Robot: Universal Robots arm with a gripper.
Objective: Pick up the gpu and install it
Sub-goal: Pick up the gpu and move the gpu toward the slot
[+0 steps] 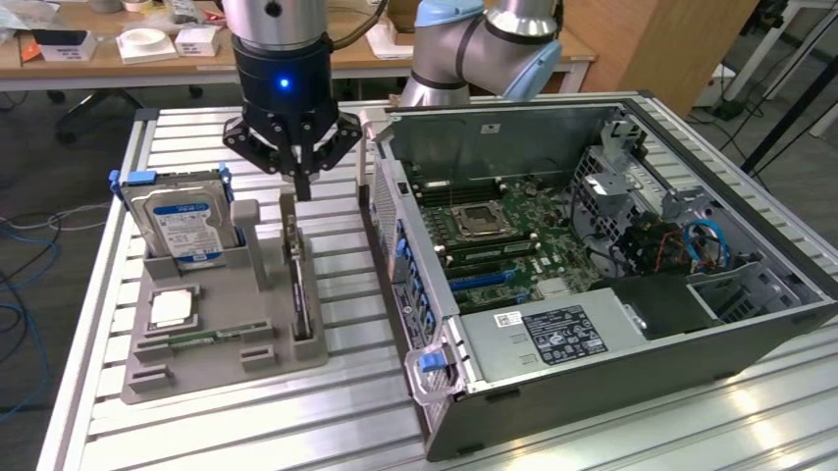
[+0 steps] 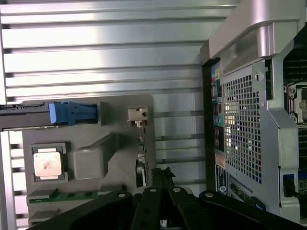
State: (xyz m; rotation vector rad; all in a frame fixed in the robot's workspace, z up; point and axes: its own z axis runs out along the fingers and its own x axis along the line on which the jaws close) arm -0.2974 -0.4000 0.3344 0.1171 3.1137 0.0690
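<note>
Gripper (image 1: 302, 188), jaws clenched on nothing, hovered just above the 12 o'clock end of the gpu (image 1: 304, 294). That gpu stood edge-on in a grey holder (image 1: 223, 304), at 9 o'clock from the computer case (image 1: 681, 373) in the exterior view, with the hard drive (image 1: 183, 221) at its 10 o'clock.

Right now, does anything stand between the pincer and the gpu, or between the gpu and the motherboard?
Nothing visible separates the shut pincer from the gpu directly below it. Between the gpu and the motherboard rises the computer case's perforated wall.
</note>
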